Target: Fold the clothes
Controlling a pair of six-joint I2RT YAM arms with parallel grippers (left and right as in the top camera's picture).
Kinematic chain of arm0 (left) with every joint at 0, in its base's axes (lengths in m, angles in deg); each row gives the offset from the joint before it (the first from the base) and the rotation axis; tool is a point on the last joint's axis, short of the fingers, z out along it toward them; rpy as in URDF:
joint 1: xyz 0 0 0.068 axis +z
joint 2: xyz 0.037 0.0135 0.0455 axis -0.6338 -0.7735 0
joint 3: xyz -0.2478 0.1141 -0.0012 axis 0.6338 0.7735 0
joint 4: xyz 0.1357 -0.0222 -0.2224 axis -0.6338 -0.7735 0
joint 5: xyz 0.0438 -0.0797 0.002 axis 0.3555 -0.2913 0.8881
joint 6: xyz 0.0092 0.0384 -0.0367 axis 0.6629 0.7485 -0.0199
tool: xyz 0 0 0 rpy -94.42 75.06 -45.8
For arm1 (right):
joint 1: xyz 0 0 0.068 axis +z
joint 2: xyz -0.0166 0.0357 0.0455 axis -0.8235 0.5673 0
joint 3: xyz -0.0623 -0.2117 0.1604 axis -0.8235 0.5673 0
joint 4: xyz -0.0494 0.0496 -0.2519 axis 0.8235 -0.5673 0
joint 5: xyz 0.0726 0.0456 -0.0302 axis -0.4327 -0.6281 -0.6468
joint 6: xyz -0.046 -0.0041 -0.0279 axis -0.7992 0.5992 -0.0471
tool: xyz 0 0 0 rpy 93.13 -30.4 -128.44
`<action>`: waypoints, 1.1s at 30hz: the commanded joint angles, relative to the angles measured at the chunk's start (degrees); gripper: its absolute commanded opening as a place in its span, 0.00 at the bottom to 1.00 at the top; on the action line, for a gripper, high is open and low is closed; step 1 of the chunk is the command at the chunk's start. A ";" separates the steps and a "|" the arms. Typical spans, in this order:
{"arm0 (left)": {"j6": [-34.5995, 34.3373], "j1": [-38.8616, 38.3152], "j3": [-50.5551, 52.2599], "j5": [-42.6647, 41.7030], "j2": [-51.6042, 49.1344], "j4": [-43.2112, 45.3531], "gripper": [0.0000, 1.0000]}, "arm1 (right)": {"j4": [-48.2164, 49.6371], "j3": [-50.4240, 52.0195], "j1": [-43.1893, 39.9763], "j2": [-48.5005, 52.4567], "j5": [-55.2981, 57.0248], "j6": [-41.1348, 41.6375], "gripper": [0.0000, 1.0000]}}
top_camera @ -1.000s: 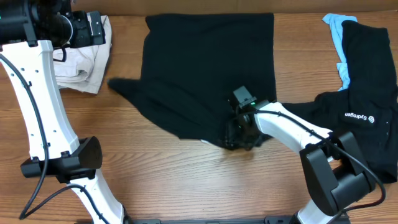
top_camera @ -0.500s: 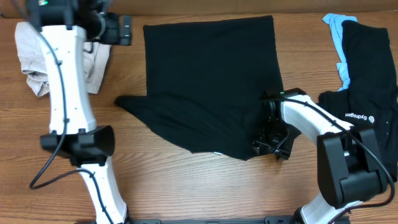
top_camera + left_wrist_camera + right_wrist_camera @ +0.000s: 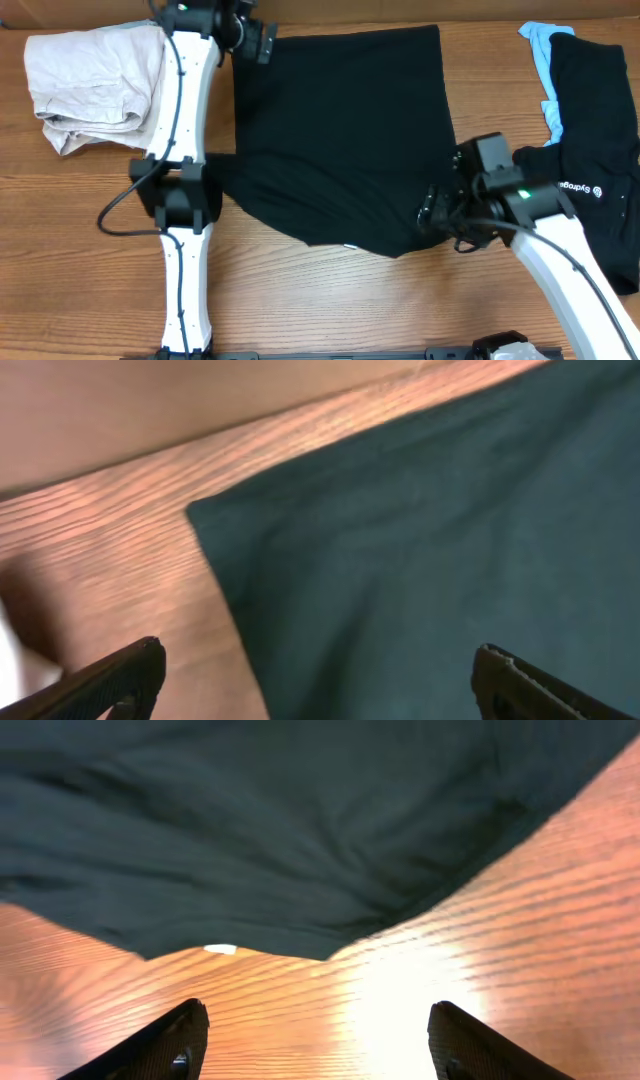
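A plain black T-shirt lies spread flat mid-table, one sleeve pointing left. My left gripper hovers open over its far left corner. In the left wrist view the left gripper straddles the shirt's left edge with nothing between the fingers. My right gripper sits at the shirt's near right corner. In the right wrist view the right gripper is open over bare wood, just short of the shirt's hem and a small white tag. A black logo T-shirt and a light-blue piece lie heaped at the right.
A pale beige folded garment lies at the far left corner. The left arm's white links stand along the shirt's left side, over its sleeve. Bare wooden table runs along the front.
The left arm swung right from the beige garment to the shirt's far left corner. The right gripper rose from the shirt's near corner and opened a little wider.
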 commanded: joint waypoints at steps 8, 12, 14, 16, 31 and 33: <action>4.81 -4.87 0.09 0.17 -10.14 -0.83 1.00 | 3.58 -0.11 0.20 -1.07 -0.42 -3.58 0.75; 4.79 -5.66 0.09 0.55 -11.50 -3.34 1.00 | 4.98 -0.11 0.20 0.17 -0.42 -3.34 0.76; 4.04 -5.79 0.11 2.12 -11.96 -4.87 1.00 | 5.09 -0.11 0.20 1.16 -0.44 -3.32 0.76; 3.13 -5.77 0.11 3.67 -12.07 -6.58 1.00 | 5.07 -0.11 0.20 2.05 -0.46 -3.10 0.76; -9.16 -5.18 0.42 11.58 -12.07 -26.38 1.00 | 7.23 -0.09 0.13 17.55 -0.39 0.11 0.80; -9.16 -4.96 0.42 11.56 -12.07 -28.24 1.00 | 8.70 -0.09 0.15 19.98 -0.42 0.11 0.80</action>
